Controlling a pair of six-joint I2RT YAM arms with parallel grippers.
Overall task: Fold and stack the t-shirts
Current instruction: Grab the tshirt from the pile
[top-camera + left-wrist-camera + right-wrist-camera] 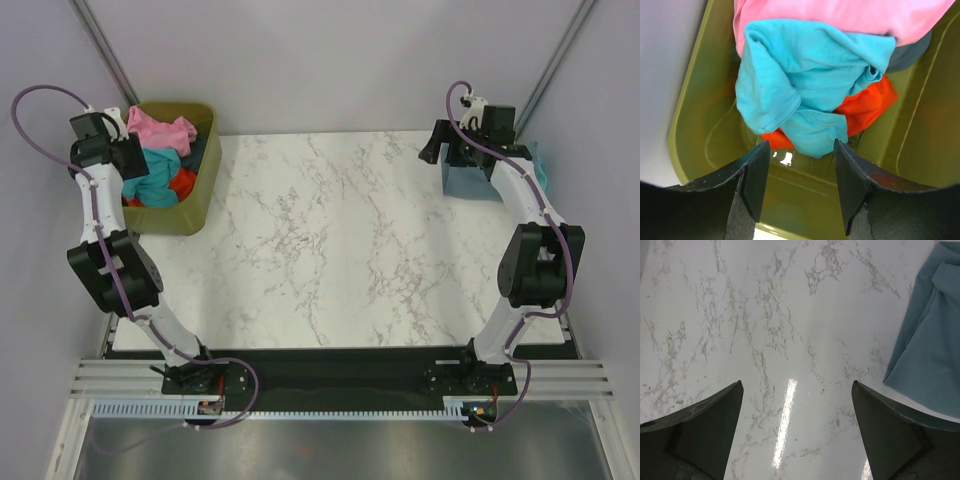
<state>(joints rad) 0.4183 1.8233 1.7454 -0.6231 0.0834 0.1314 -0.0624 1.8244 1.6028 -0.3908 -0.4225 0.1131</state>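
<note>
Bright teal cloth t-shirt lies crumpled in the olive-green plastic bin with a pink t-shirt and an orange-red t-shirt; left end effector hangs released above them. Well right of the bin, a dusty grey-blue t-shirt rests on the marble worktop beside the released right end effector

The bin sits at the far left corner of the table, t-shirts heaped inside (left gripper above them). Another t-shirt lies far right, just right of the right gripper.
</note>
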